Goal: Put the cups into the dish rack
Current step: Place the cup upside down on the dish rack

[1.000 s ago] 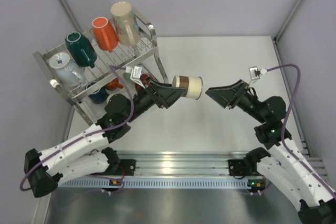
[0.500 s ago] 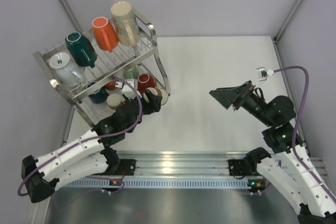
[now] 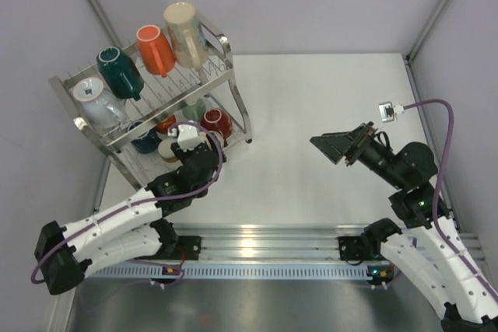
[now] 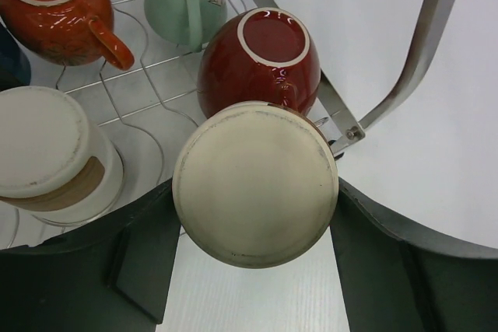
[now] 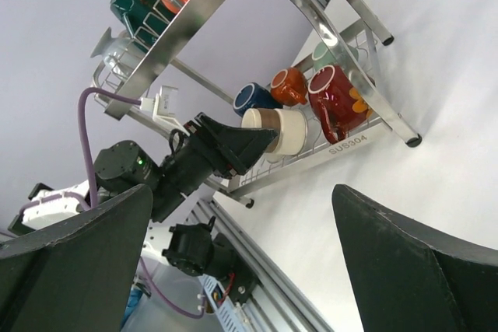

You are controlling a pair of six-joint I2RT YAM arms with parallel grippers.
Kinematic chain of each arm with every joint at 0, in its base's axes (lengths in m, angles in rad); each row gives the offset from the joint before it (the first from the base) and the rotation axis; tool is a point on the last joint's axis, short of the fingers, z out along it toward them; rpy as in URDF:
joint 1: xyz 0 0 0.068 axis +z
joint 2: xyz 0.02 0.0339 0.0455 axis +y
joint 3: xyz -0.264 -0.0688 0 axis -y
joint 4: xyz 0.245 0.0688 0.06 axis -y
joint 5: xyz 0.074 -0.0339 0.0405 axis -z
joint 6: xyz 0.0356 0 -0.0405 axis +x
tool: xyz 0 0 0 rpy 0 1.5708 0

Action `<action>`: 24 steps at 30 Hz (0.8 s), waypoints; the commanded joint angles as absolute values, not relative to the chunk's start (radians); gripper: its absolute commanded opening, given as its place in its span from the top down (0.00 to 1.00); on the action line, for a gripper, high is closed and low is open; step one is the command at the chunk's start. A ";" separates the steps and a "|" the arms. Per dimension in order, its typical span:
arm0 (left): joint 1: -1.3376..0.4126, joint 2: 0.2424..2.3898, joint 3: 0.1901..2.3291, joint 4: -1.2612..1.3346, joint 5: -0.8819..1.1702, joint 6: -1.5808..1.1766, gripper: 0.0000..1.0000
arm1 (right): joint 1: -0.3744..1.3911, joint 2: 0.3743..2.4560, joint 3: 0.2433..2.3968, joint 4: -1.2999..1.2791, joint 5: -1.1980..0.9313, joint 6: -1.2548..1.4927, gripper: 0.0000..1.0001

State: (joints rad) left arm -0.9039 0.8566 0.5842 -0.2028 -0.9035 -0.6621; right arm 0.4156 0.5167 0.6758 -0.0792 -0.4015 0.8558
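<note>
My left claw (image 4: 253, 214) grips a cream-and-brown cup (image 4: 257, 184), its base facing my wrist, at the front edge of the dish rack's (image 4: 420, 44) lower tier. Just beyond the claw sits a red mug (image 4: 261, 60), with another cream cup (image 4: 47, 153) to its left. My right claw (image 5: 241, 196) hangs wide open over the worktop (image 3: 327, 91), well apart from the rack.

White table (image 3: 327, 99) enclosed by plain pale lilac walls (image 3: 311, 5).

Overhead looks down; both wrists face dish rack (image 4: 420, 44), left seemingly nearest
</note>
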 commanded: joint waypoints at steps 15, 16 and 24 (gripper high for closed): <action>-0.813 0.968 0.583 -0.092 -0.990 -0.610 1.00 | 0.403 0.471 0.721 -0.161 -0.354 0.773 0.01; -0.802 0.969 0.581 -0.095 -0.983 -0.614 1.00 | 0.403 0.469 0.724 -0.167 -0.353 0.770 0.01; -0.727 1.008 0.580 -0.052 -0.931 -0.597 1.00 | 0.403 0.457 0.730 -0.190 -0.342 0.758 0.01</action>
